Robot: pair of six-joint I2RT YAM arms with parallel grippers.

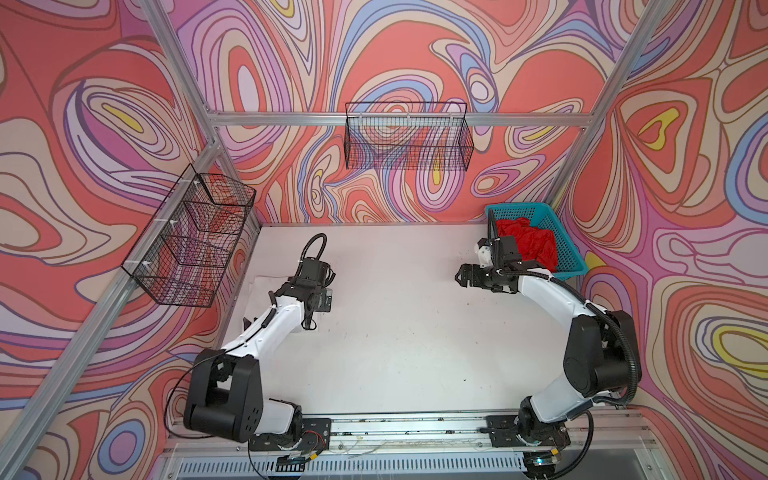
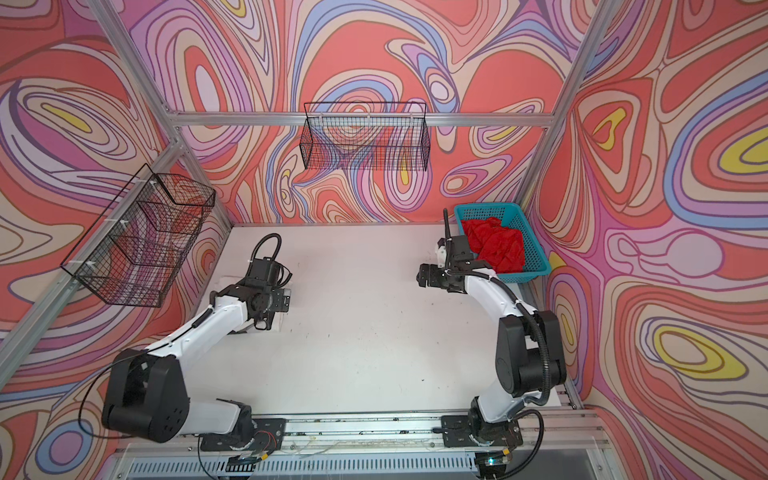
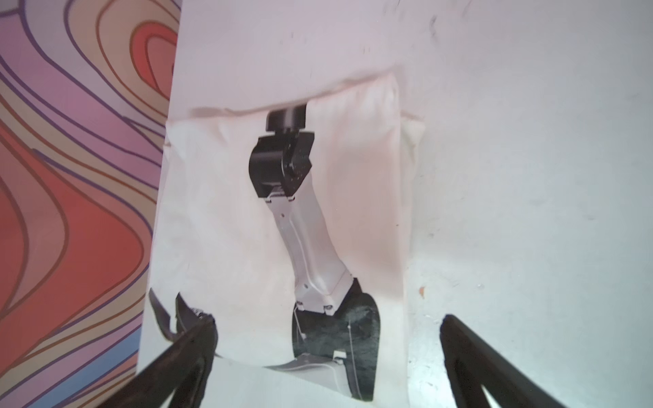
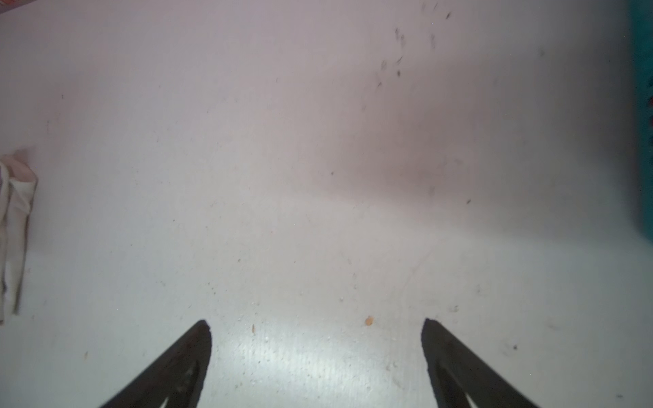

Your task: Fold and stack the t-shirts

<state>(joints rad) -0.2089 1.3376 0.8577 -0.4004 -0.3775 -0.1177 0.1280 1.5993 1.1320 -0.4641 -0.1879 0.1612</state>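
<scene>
T-shirts are seen in two places: the white t-shirt [image 3: 282, 219] lies folded into a flat rectangle at the left edge of the table [image 1: 395, 332], under the left arm, and the red t-shirt [image 1: 525, 245] sits crumpled in the teal basket [image 1: 569, 249] at the far right corner. The white one bears a printed picture of a robot arm, plainly seen in the left wrist view; no lettering, brand or label can be read on it or anywhere else. The left gripper [image 3: 327, 353] is held above the folded cloth with its jaws spread wide and nothing between them. The right gripper [image 4: 316, 353] is likewise spread wide and empty, poised over bare table, with the basket just beside it. The white fold appears finished, so the step in hand is judged to be the fetching of the red shirt. It would best be done by reaching the right gripper into the basket from above, so the lattice wall is not struck, and by pinching a raised ridge of cloth rather than the whole heap. The shirt should be lifted clear of the rim before being carried to the open middle of the table, where it can be spread by both grippers. The folded white shirt should be left undisturbed, since it is to serve as the base of the stack.
</scene>
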